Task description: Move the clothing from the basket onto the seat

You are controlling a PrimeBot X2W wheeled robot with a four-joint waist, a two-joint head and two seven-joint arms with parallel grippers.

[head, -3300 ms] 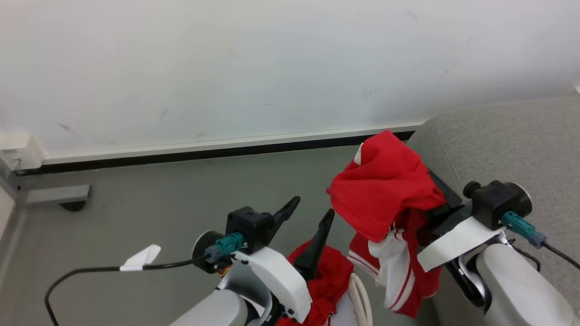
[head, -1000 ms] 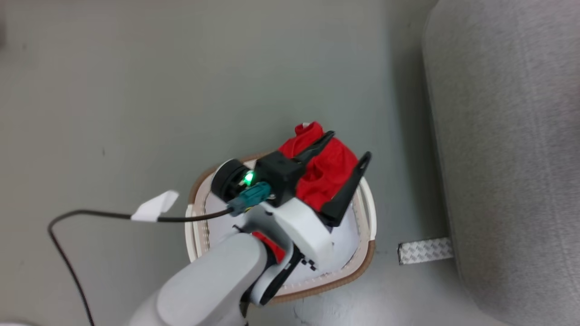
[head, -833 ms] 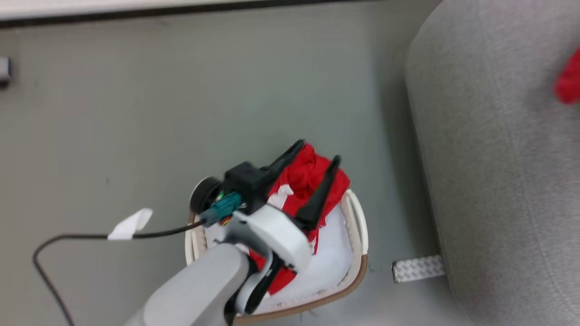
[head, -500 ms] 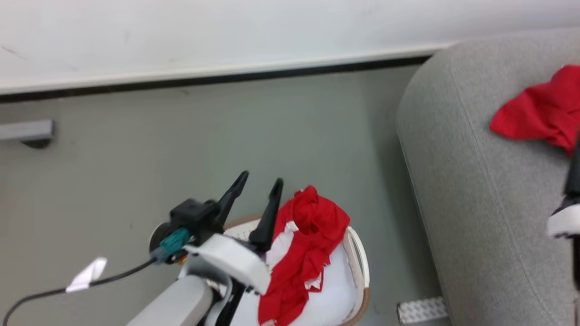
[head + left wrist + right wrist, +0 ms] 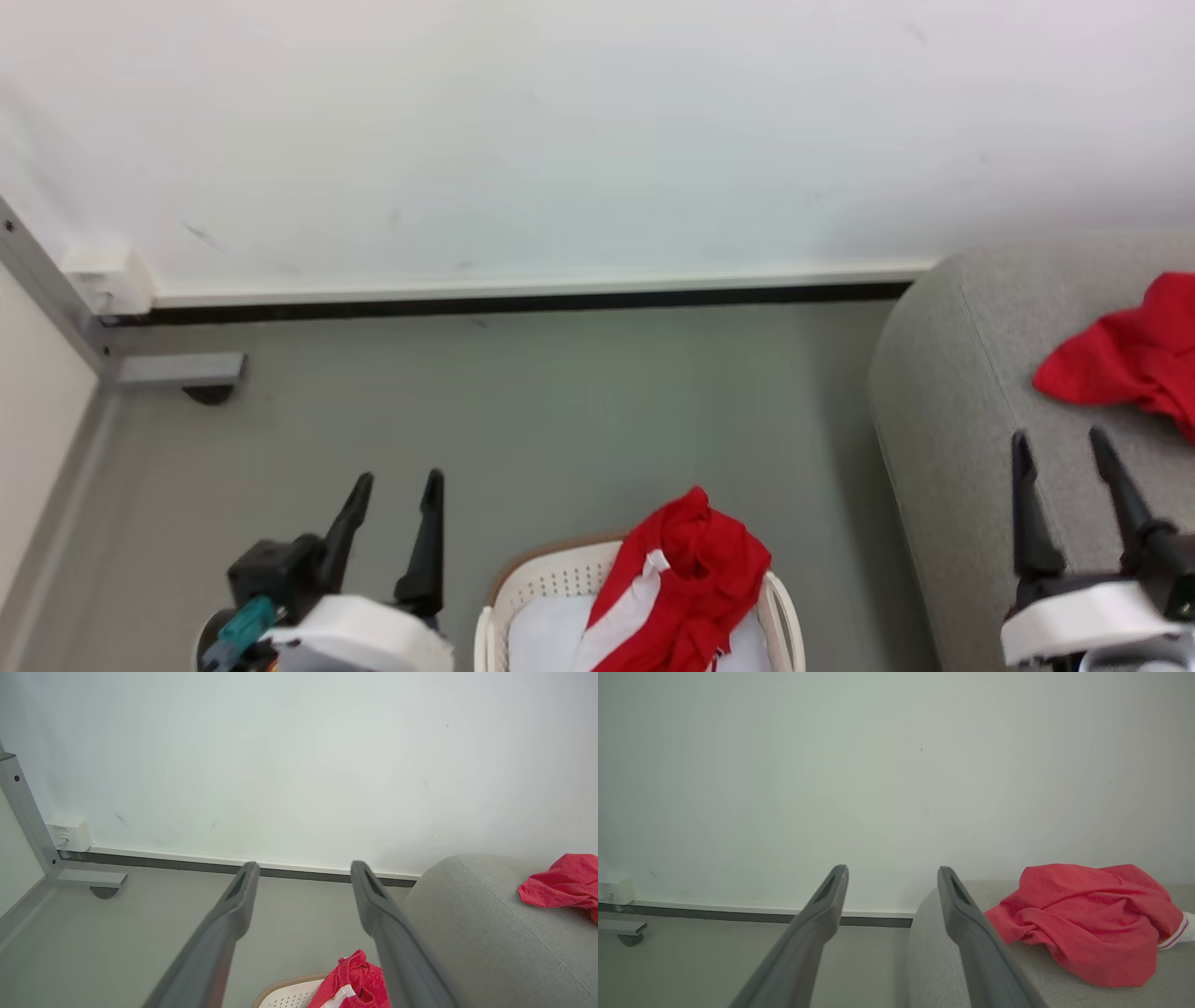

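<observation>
While one red garment (image 5: 1125,366) lies on the grey seat (image 5: 943,392), half the job remains.
A red-and-white garment (image 5: 695,583) heaps over the cream basket (image 5: 546,579) rim at bottom centre; left gripper (image 5: 398,481) and right gripper (image 5: 1058,439), both spread and empty, flank it, seemingly poised for another pick.

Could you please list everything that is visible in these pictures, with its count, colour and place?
Seat: one, light grey, at the right.
Basket: one, cream with a brown rim, on the floor at bottom centre.
Clothing: two pieces, red; this one lies on the seat, the other, with a white panel, is heaped in the basket.
Metal frame: one, grey, far left by the wall.
Wall box: one, white, low at left.
Left gripper: dark, open, empty, lower left.
Right gripper: dark, open, empty, lower right.
</observation>
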